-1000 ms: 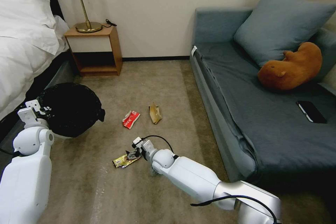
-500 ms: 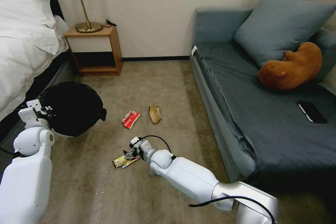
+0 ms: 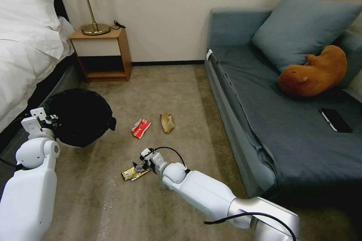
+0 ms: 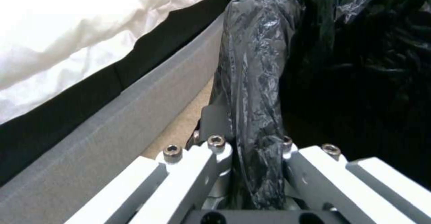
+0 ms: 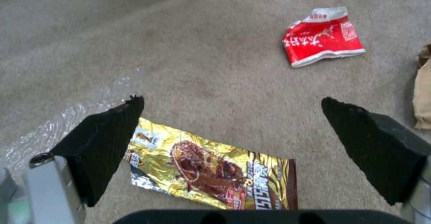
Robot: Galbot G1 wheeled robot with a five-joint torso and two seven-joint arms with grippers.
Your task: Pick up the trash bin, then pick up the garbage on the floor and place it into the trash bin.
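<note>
The right gripper [image 5: 233, 116] is hanging low over the carpet with its jaws spread wide apart, gripping nothing. Its two black pads [image 5: 103, 143] are standing either side of the gold-brown snack wrapper [image 5: 211, 175], which is lying flat on the floor between them; one pad is overlapping the wrapper's end, though whether it is touching cannot be told. In the head view the right gripper [image 3: 142, 165] is sitting just beside the same wrapper [image 3: 134, 173], with the white arm reaching in from the lower right.

The left gripper [image 4: 249, 150] is holding its jaws shut on the rim of the trash bin [image 4: 256, 66], with the crinkled black bag pinched between the white fingers [image 4: 197, 170]. From the head view the left gripper [image 3: 45, 118] is sitting at the bin's near-left rim, and the trash bin [image 3: 81, 116] is standing close by the bed [image 3: 26, 41], at the left edge of the floor.

Farther out on the carpet [image 3: 158, 86], the red-and-white packet [image 3: 141, 128] and the tan paper wrapper [image 3: 167, 121] are lying near each other, apart, in the middle of the floor beyond the right gripper. In the right wrist view the packet [image 5: 323, 37] is lying well clear of the pads.

A sofa [image 3: 286, 128] is running along the right edge of the floor, and a nightstand [image 3: 102, 54] is standing against the far wall.
</note>
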